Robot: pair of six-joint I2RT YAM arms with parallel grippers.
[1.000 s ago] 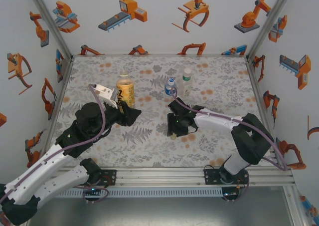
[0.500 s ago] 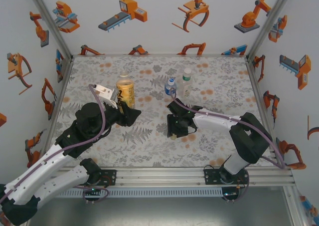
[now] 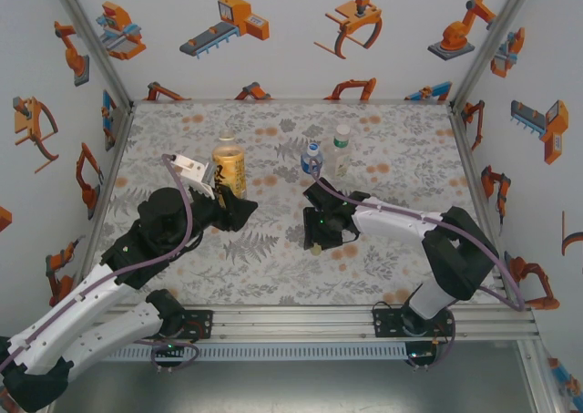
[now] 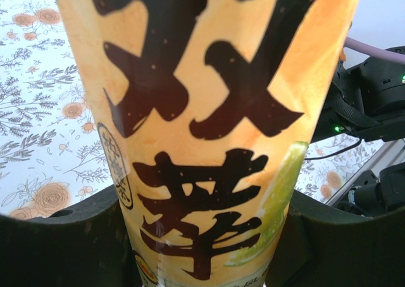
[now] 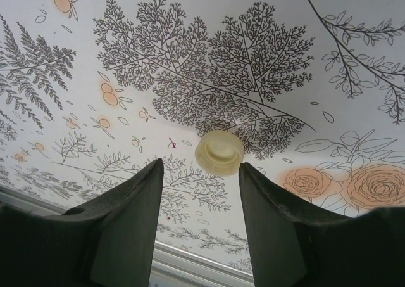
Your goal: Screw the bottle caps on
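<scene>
Two things worry me here.

First one: the cap [image 5: 219, 153] lies flat on the floral surface [image 3: 401, 149], just past the tips of the right gripper [image 5: 200, 176], whose jaws are partly open above it. It isn't centred in the gap either; in the wrist view it sits closer to the finger on the right. If the arm drops and squeezes from this spot, my guess is one finger reaches the cap first and flicks it away. Or the tips scrape the mat and ride over something that low. It looks slick too, so a shallow pinch could pop it out sideways.

Second one: the left gripper [image 4: 202, 239] has its jaws pinching the yellow bottle [image 4: 209, 128] low on its body, with the bottle held upright above the left half of the surface. Held that low, I'd expect the neck to wobble or the bottle to spin in the grip once twisting starts. A cap going on crooked would cross-thread.

Also, the blue-label bottle [image 3: 311, 159] and the green-and-white bottle [image 3: 341, 149] stand close together just beyond the right gripper, so a sloppy lift could clip them. Can't tell from above if those two are capped.
</scene>
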